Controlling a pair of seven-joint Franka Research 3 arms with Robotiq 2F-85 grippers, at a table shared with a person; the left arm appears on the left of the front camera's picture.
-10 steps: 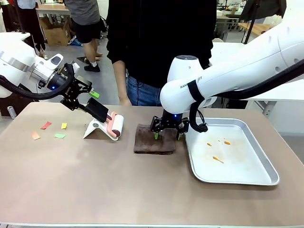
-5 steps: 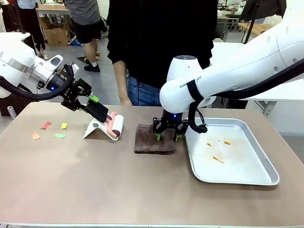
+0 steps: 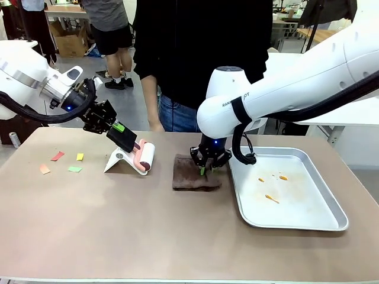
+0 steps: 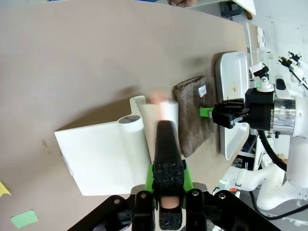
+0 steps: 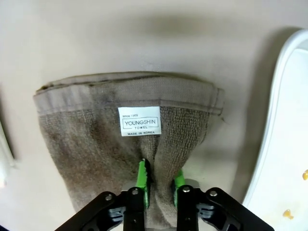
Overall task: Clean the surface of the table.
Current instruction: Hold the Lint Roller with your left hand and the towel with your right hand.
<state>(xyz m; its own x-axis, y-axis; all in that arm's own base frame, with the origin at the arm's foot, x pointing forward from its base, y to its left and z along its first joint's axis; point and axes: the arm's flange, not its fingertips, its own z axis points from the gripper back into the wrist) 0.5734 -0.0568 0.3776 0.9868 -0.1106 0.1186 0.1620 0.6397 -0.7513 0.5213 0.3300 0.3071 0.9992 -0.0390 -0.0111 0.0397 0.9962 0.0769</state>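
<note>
Beige-brown counter (image 3: pixel 118 231) spans the front view, with a person (image 3: pixel 195 53) standing at its far edge. Mid-counter lies a brown towel (image 3: pixel 190 180), just beside a metal tray (image 3: pixel 296 210) with orange crumbs (image 3: pixel 283 177) in it. The right pincer (image 3: pixel 204 168) is down on the towel's middle — green pads pinching a fold of cloth. Further left, a lint roller (image 3: pixel 145 156) rests on a white stand (image 3: pixel 117 160). The left pincer (image 3: pixel 121 131) is clamped on its black handle (image 4: pixel 166 144). Coloured paper scraps (image 3: pixel 57 156) lie on the counter's left part.
</note>
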